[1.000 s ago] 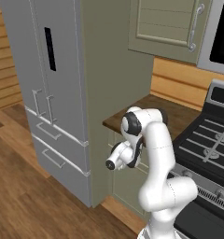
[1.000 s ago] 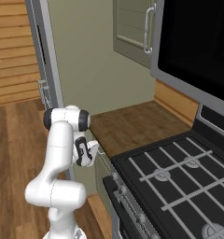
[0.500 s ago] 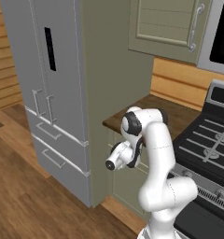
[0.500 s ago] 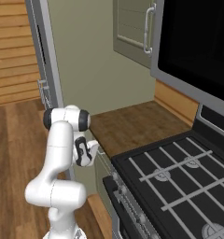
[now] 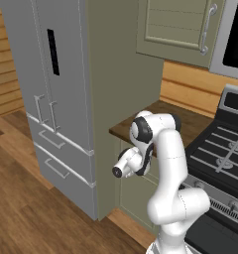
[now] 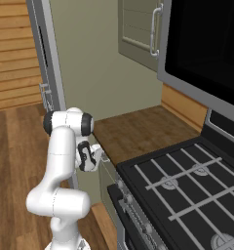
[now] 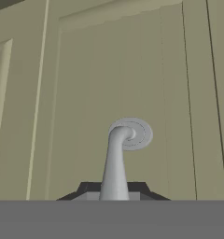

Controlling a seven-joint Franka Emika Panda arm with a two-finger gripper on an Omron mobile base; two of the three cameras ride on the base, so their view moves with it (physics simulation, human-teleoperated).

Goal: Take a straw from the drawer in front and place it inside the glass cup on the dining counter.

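Drawer [image 7: 86, 93] unmoved; jaws still at handle [image 7: 116, 163].

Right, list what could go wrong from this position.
1. In the hand view the silver handle runs down between the tool's dark tips, whose hold I cannot judge; a pull might slip off.
2. The drawer front sits under the wood counter, and the elbow is folded tight, so pulling room looks limited.

Glossy white rounded arm [image 5: 168, 163] with dark joints
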